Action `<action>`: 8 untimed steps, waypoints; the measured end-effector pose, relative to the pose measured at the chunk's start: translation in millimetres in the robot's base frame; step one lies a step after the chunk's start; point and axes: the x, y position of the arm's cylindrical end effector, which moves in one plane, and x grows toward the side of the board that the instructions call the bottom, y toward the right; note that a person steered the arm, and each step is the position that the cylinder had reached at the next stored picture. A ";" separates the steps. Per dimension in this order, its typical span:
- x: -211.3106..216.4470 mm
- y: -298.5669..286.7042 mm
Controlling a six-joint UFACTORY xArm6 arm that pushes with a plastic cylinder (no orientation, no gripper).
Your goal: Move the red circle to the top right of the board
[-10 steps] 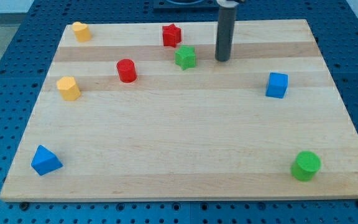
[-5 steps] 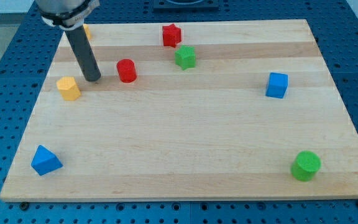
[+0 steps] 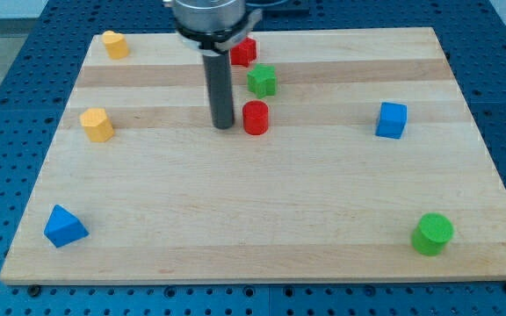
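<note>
The red circle [image 3: 255, 118], a short red cylinder, stands on the wooden board [image 3: 262, 202] just left of centre, in the upper half. My tip [image 3: 224, 125] rests on the board right beside the red circle's left side, close to touching it. The rod rises straight up from there to the arm's head at the view's top. The board's top right corner [image 3: 424, 39] lies far to the right of the circle.
A green star [image 3: 262, 81] sits just above the red circle, and a red star [image 3: 244, 51] above that, partly behind the arm. Yellow blocks stand at the top left [image 3: 115, 44] and left [image 3: 97, 125]. There is also a blue cube [image 3: 392, 120], a blue triangle [image 3: 64, 226] and a green cylinder [image 3: 432, 233].
My tip went from right of the green star to the left of the red circle, then swept right. The red circle has been pushed right and slightly down, to below the green star.
</note>
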 end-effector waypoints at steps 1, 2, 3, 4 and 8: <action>24.2 -13.4; 31.7 14.5; -6.4 52.8; -36.8 102.7; -49.8 180.9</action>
